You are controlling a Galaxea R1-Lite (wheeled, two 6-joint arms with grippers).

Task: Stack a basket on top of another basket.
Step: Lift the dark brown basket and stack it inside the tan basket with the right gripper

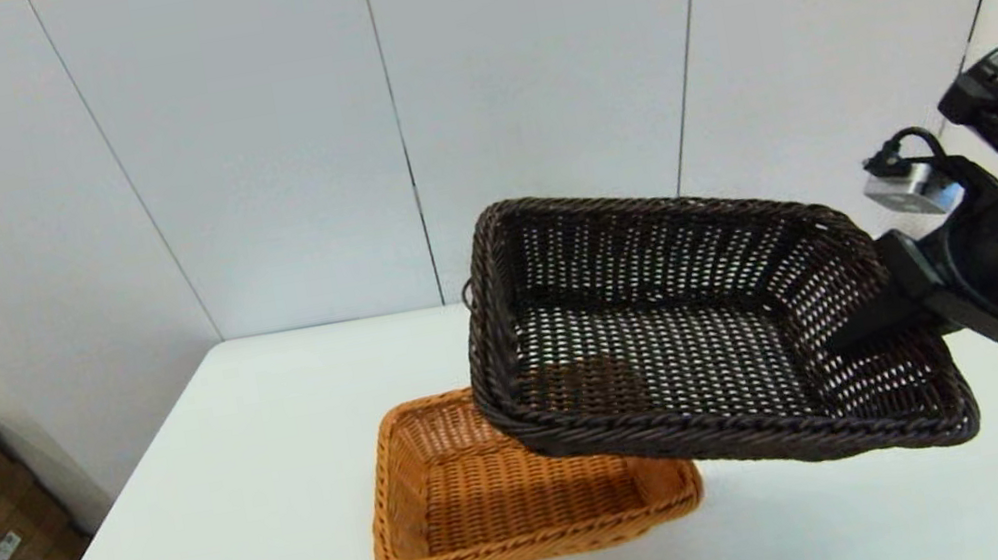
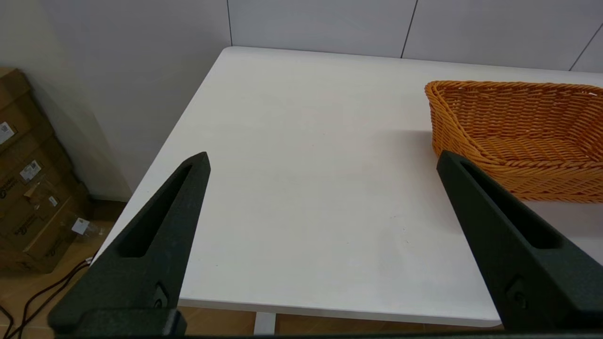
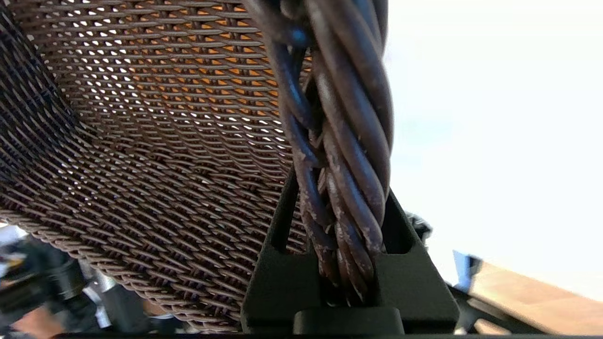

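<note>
Dark basket rim (braided) pinched in right claw

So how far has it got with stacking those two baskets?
About halfway. Done: the right gripper has clamped the dark basket's rim and lifted it, tilted, off the table. In hand: carrying it above the orange basket. Left: lowering it in and letting go. The left gripper hangs open, idle.
</note>
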